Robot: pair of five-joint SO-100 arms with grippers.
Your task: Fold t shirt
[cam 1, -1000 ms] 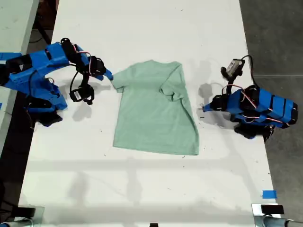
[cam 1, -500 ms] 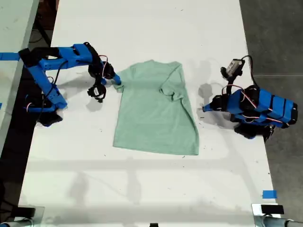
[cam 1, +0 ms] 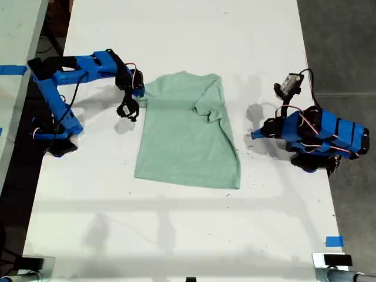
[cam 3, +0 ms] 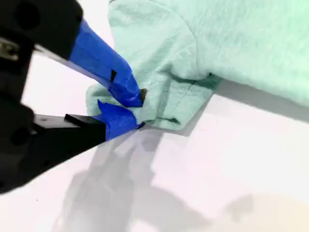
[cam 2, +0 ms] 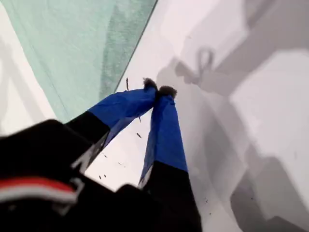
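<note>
The t shirt (cam 1: 188, 132), soft pale mint cloth with light wrinkles, lies flat at the centre of the white table (cam 1: 176, 235), one sleeve folded inward. My second gripper (cam 3: 133, 108), at the shirt's 10 o'clock, is clamped on the bunched sleeve hem. My first gripper (cam 2: 159, 91), at 3 o'clock, rests with jaws together, empty. Grey floor (cam 1: 338, 47) borders the table.

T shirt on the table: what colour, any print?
Plain pale mint green t shirt, no print visible; the exterior view shows it best.
</note>
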